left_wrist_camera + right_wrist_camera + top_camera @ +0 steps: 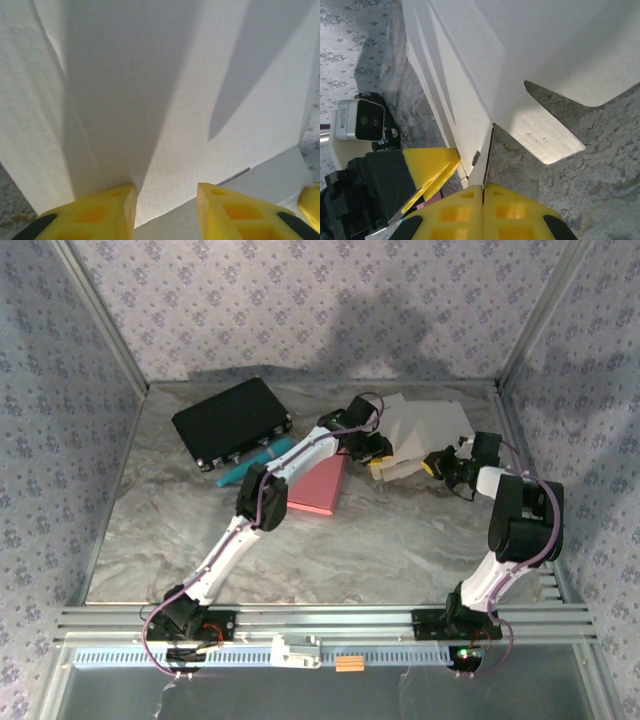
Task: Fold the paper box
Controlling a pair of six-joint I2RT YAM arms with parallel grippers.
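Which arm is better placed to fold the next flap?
Right, I think: the right gripper is shut on a flap of the paper box; the left gripper, jaws apart, only faces a flat panel.

Near half of grey marbled worktop (380,550) open. Far left: black rectangular case (232,422), pink flat board (318,488) obstruct. White folded paper box (425,422) crowds far right corner.

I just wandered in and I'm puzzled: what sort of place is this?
Probably a robot test booth: a left arm and right arm bolted to a metal rail at a marble-look table, patterned walls boxing it in, and props such as a white paper box and black case.
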